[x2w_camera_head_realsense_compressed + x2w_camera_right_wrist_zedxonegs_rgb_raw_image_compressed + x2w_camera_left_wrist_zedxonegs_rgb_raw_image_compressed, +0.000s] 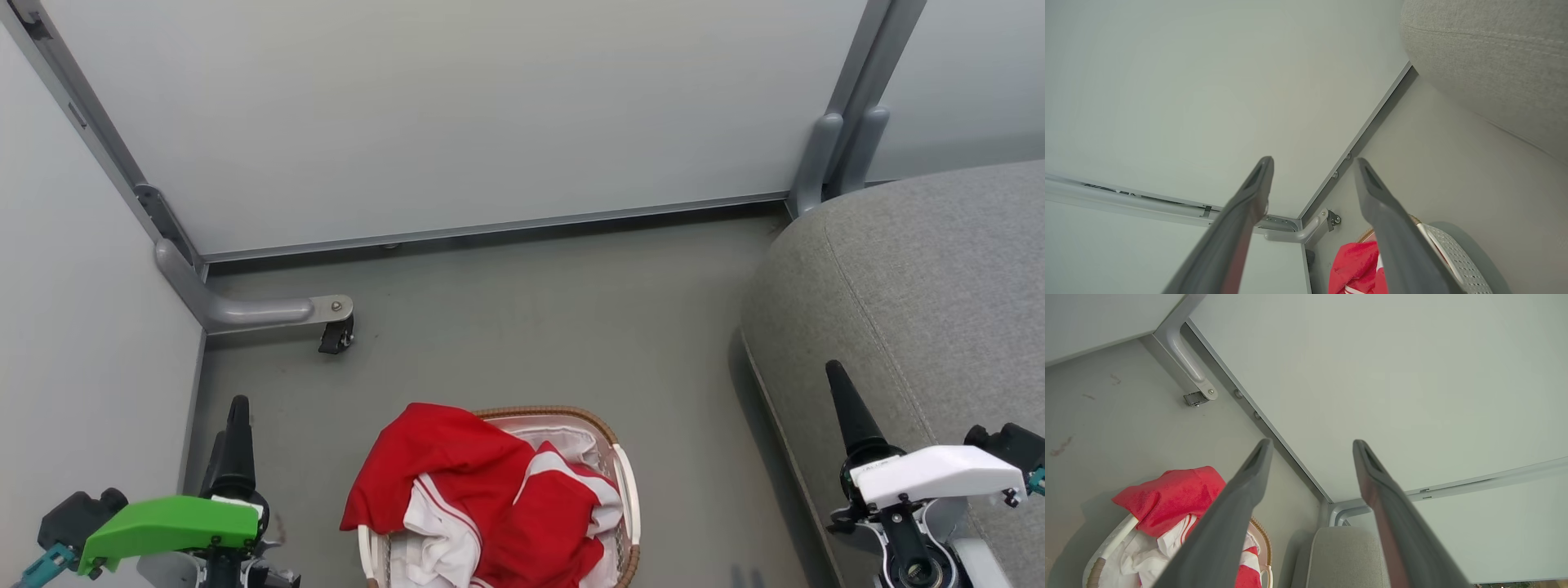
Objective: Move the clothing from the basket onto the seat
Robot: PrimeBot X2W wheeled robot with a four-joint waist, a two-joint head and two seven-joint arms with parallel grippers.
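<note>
Head view: clothing [457, 465] heaped in basket [627, 490], seemingly overhanging rim.

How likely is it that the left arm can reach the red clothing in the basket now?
Probably yes. The left gripper is open beside the basket, with bare floor between them. The clothing is heaped on top and hangs over the rim on that side, uncovered.
</note>
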